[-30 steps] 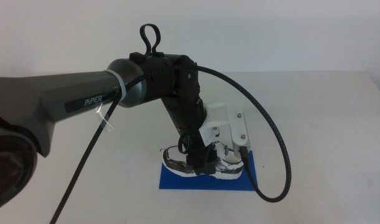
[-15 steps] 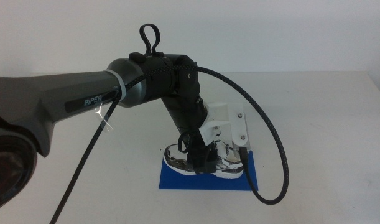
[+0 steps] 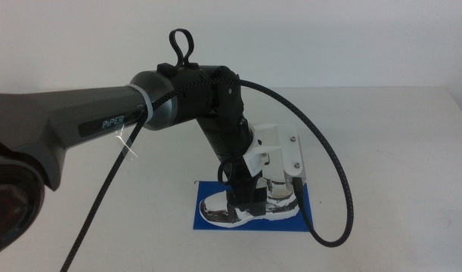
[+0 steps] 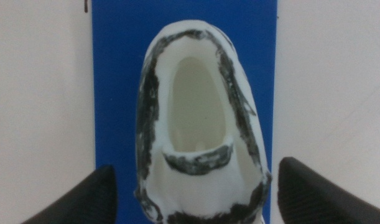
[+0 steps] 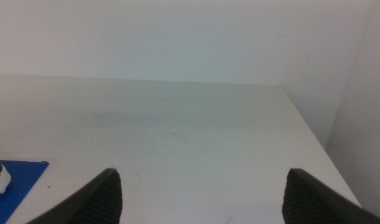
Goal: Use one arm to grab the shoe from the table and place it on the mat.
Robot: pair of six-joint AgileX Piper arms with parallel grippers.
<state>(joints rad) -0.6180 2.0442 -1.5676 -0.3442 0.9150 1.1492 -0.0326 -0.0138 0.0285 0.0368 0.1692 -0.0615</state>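
Resting on the mat (image 3: 208, 219), shoe (image 3: 249, 208), left gripper (image 4: 196, 193) spread wide astride it

Dark grey and black robot arm (image 3: 87, 121) with white "PiPER" lettering, white gripper mount (image 3: 274, 153) with screws, thick braided black cable (image 3: 333, 170) looping round, white zip tie, black loop on top.

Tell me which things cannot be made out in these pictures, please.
- Middle view: the left pincer and arm cover the middle of the shoe, so any contact stays unclear.
- Left wrist view: the bottom edge cuts off the shoe; the mat runs past the frame.
- Right wrist view: only the corners of the mat and shoe show; the right pincer waits apart.
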